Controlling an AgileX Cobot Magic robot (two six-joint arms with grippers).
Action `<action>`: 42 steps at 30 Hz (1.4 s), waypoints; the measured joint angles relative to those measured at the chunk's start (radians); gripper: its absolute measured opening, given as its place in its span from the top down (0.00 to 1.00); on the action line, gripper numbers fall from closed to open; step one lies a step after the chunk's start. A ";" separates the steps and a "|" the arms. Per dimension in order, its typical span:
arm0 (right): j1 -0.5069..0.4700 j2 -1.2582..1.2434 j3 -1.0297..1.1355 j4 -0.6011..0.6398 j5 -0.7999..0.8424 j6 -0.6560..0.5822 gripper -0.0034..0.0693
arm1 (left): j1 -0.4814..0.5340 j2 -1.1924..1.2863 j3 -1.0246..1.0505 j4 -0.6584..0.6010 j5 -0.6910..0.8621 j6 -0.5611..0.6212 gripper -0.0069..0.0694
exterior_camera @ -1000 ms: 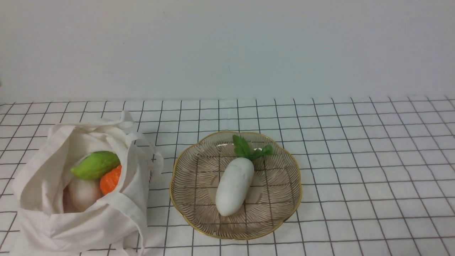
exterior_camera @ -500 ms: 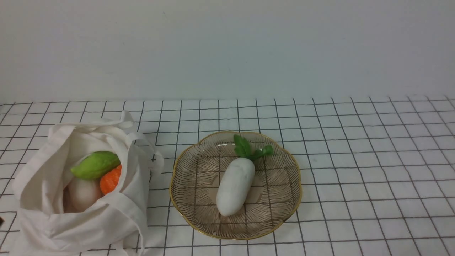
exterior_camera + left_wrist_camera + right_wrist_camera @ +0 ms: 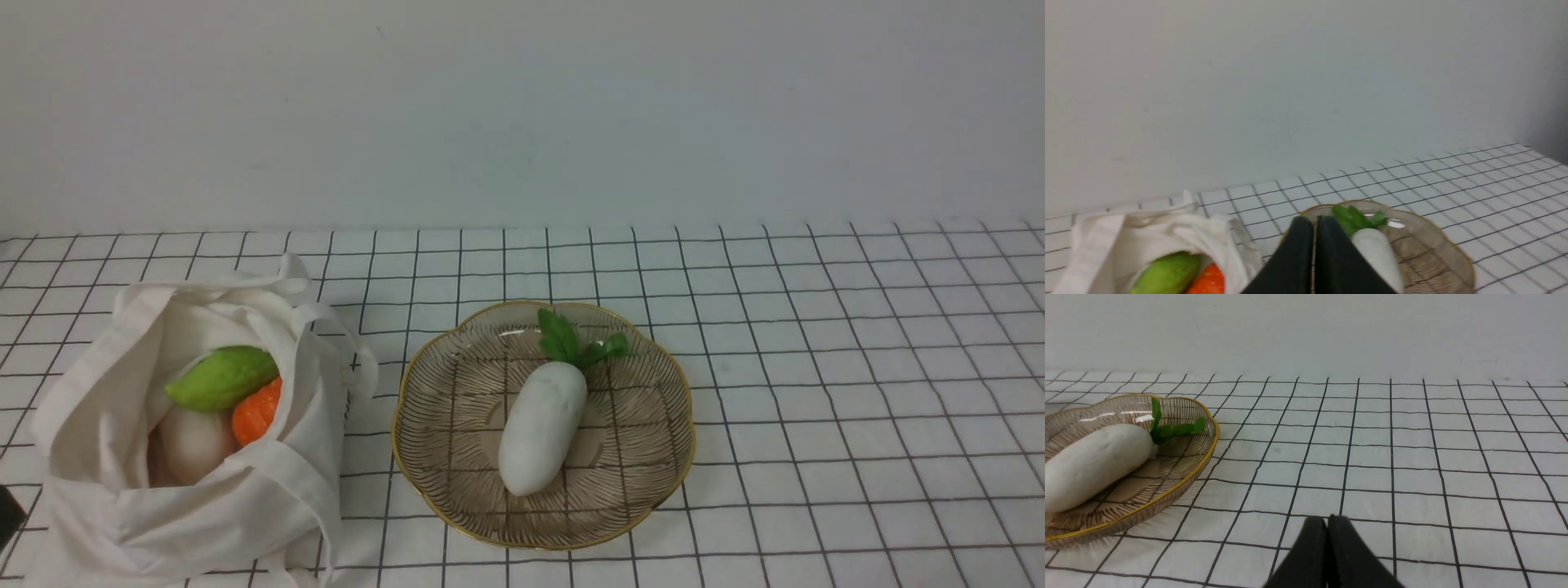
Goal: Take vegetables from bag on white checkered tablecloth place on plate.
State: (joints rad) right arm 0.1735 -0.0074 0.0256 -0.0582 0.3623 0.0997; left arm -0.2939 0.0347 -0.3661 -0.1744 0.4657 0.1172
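Left gripper (image 3: 1310,232), fingers pressed together, presumably beginning next pick; bag (image 3: 196,523) at plate's (image 3: 424,490) nine o'clock. Next: spread fingers above green vegetable (image 3: 222,378). Right gripper (image 3: 1329,531) likewise closed.

No readable text, label, brand, number or sign on bag (image 3: 196,523), on plate (image 3: 424,490) beside it, or elsewhere.

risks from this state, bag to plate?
1. The orange toy vegetable is partly covered by the side of the off-white cloth bag; the jaws might pinch fabric along with it.
2. The pale roundish toy vegetable sits below the green pointed one, so reaching for it first could shove the green one deeper.
3. The long white radish lies mid-plate; a vegetable dropped onto it could roll.
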 joint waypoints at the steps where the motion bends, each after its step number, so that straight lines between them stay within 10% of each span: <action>1: 0.000 0.000 0.000 0.000 0.000 0.000 0.97 | 0.012 -0.001 0.005 0.007 -0.001 0.000 0.92; 11: 0.000 0.000 0.000 0.000 0.000 0.000 0.97 | 0.215 -0.002 0.282 0.097 -0.092 0.001 0.92; 42: 0.000 0.000 0.000 0.000 0.000 0.000 0.97 | 0.242 -0.045 0.394 0.107 -0.100 0.001 0.92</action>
State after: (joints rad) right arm 0.1735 -0.0074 0.0256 -0.0582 0.3623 0.0997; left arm -0.0518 -0.0102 0.0283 -0.0670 0.3653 0.1180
